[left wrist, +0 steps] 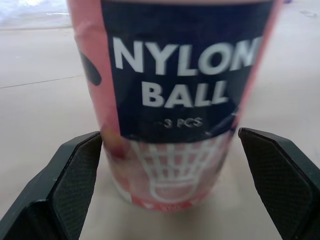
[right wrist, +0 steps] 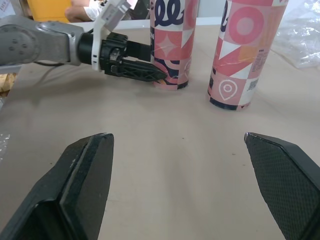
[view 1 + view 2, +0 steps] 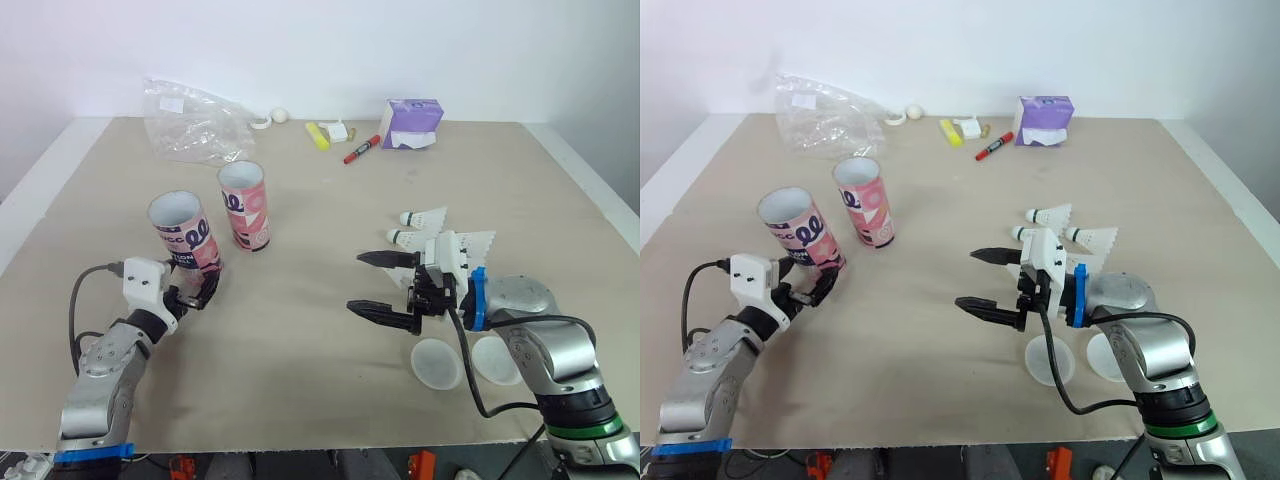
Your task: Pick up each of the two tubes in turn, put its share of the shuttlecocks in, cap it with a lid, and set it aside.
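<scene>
**Head view.** The left end effector sits at the base of the near tube. This tube stands upright and uncapped on the worktop, with its lower lettering masked by the fingers. The second tube stands just beside it, also open-topped. The right end effector hangs spread and empty, partly covering the shuttlecocks; two cork tips are discernible. Two lids lie flat under the right forearm.

**Left wrist view.** The fingers straddle the near tube, spread and apparently not clamping it. The label reads "NYLON BALL" and "3 PCS". The tube top is cropped.

**Right wrist view.** Both tubes stand well ahead, tops cut off. The barcode on the second tube is illegible.
</scene>
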You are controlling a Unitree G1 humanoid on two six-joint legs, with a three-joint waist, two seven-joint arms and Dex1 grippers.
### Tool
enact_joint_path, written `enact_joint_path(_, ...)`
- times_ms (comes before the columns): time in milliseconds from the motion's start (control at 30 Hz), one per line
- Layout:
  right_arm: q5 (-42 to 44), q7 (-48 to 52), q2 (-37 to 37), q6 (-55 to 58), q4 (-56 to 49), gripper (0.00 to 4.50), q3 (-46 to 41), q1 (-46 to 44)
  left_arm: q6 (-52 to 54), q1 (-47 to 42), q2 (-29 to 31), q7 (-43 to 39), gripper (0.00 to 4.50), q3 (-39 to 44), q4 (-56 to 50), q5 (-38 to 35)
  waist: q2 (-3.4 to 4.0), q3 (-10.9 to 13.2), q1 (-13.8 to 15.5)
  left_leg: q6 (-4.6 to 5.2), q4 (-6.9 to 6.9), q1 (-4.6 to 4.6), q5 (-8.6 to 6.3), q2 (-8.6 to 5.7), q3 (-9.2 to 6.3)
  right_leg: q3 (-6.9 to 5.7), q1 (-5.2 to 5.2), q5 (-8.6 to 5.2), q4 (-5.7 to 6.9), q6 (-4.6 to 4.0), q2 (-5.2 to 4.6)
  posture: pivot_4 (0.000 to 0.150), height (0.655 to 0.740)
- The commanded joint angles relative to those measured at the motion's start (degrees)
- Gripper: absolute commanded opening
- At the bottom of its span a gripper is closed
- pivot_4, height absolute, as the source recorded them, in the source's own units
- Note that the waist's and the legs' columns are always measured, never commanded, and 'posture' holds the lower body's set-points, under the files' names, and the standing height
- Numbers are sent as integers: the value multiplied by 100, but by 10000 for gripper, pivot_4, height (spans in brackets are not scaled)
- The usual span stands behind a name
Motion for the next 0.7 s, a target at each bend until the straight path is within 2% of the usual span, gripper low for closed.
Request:
enact_joint_path(33, 22, -18, -49, -117, -156, 44726, -197, -28, -293, -248, 126, -246, 45000, -30, 217, 40, 0, 0, 1, 0, -1, -1, 0, 0, 0, 0, 0, -1, 0, 0, 0, 1500, 7400)
enact_joint_path(700, 56, -18, -166, -16, -189, 44726, -299, -48, -1367, -1195, 346, -951, 45000, -267, 1761, 432, 1, 0, 136, 0, -3, -15, 1, -1, -34, -29, 3, 3, 2, 11, 3, 1500, 7400)
